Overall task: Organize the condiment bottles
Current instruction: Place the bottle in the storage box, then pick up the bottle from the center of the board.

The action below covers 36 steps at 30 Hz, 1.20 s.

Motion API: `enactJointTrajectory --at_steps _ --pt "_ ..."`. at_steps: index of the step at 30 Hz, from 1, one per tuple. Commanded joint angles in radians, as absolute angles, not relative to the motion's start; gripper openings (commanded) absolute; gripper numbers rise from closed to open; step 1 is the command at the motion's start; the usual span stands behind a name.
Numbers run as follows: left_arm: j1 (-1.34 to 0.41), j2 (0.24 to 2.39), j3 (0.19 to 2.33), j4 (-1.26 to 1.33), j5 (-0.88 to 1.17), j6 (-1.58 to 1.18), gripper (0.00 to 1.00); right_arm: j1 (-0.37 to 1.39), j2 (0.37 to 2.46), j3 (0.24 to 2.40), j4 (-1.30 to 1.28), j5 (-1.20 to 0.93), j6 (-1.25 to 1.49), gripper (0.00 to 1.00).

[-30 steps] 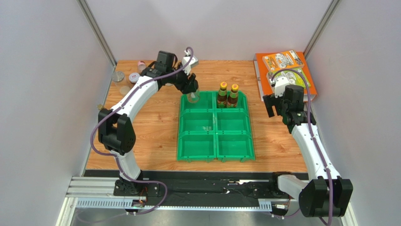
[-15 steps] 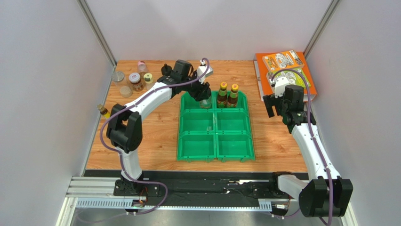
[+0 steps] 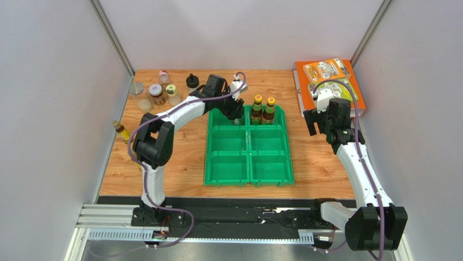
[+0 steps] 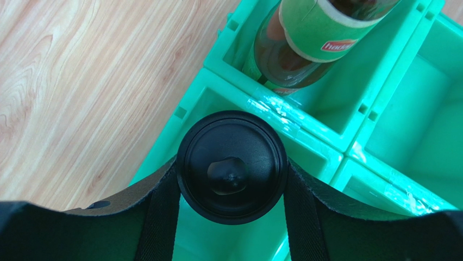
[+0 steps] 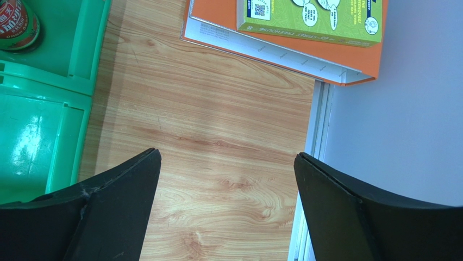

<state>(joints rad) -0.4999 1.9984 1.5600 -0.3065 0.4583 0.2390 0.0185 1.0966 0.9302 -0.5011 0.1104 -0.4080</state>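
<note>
L tool [image 3: 234, 110] clamped 1 black-cap bottle [image 4: 232, 167], centred in jaws, over far-left compt. of bin [image 3: 217, 163]. R tool [image 5: 227, 156] stood apart, empty. 2 amber bottles [image 3: 263, 110] sat in next compt.

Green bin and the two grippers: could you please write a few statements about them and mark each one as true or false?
1. The left gripper is shut on a black-capped bottle. True.
2. Two brown bottles stand in the near right compartment of the green bin. False: they stand in the far right one.
3. The right gripper holds a book. False: it is open and empty, above the table.
4. Outside the bin, other bottles stand at the table's far left. True.
</note>
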Motion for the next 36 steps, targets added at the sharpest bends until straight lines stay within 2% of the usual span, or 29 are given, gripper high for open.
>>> enactJointTrajectory --at_steps 1,2,3,6,8,9,10,11,19,20,26,31,36 --pt "-0.511 2.000 1.612 -0.267 0.494 0.230 0.29 0.021 1.101 0.957 -0.489 0.101 -0.405 0.96" --pt "-0.511 2.002 1.615 -0.270 0.498 0.232 0.39 0.021 1.101 0.957 -0.489 0.100 -0.405 0.96" --pt "-0.512 2.002 1.615 -0.279 0.502 0.235 0.45 0.021 1.101 0.957 -0.488 0.100 -0.405 0.96" --pt "-0.512 1.993 1.615 -0.294 0.508 0.239 0.59 0.021 1.098 0.959 -0.489 0.100 -0.405 0.96" --pt "-0.512 1.977 1.609 -0.302 0.511 0.242 0.64 0.023 1.098 0.959 -0.489 0.098 -0.405 0.96" --pt "-0.512 1.968 1.608 -0.310 0.511 0.242 0.73 0.021 1.098 0.959 -0.492 0.097 -0.405 0.96" --pt "-0.512 1.961 1.606 -0.316 0.514 0.247 0.73 0.021 1.097 0.959 -0.489 0.097 -0.403 0.96" --pt "-0.512 1.945 1.606 -0.322 0.515 0.250 0.89 0.023 1.097 0.959 -0.491 0.098 -0.403 0.96" --pt "-0.505 1.812 1.612 -0.385 0.486 0.253 0.92 0.023 1.092 0.960 -0.494 0.095 -0.402 0.96" --pt "-0.499 1.777 1.612 -0.385 0.470 0.250 0.99 0.021 1.094 0.960 -0.494 0.095 -0.402 0.96" --pt "-0.410 1.691 1.652 -0.385 0.356 0.229 0.99 0.021 1.095 0.962 -0.495 0.092 -0.402 0.96" --pt "-0.301 1.733 1.721 -0.377 0.267 0.224 0.99 0.023 1.094 0.962 -0.497 0.089 -0.402 0.96" --pt "-0.197 1.879 1.811 -0.371 0.242 0.212 0.99 0.023 1.094 0.962 -0.495 0.087 -0.402 0.96"
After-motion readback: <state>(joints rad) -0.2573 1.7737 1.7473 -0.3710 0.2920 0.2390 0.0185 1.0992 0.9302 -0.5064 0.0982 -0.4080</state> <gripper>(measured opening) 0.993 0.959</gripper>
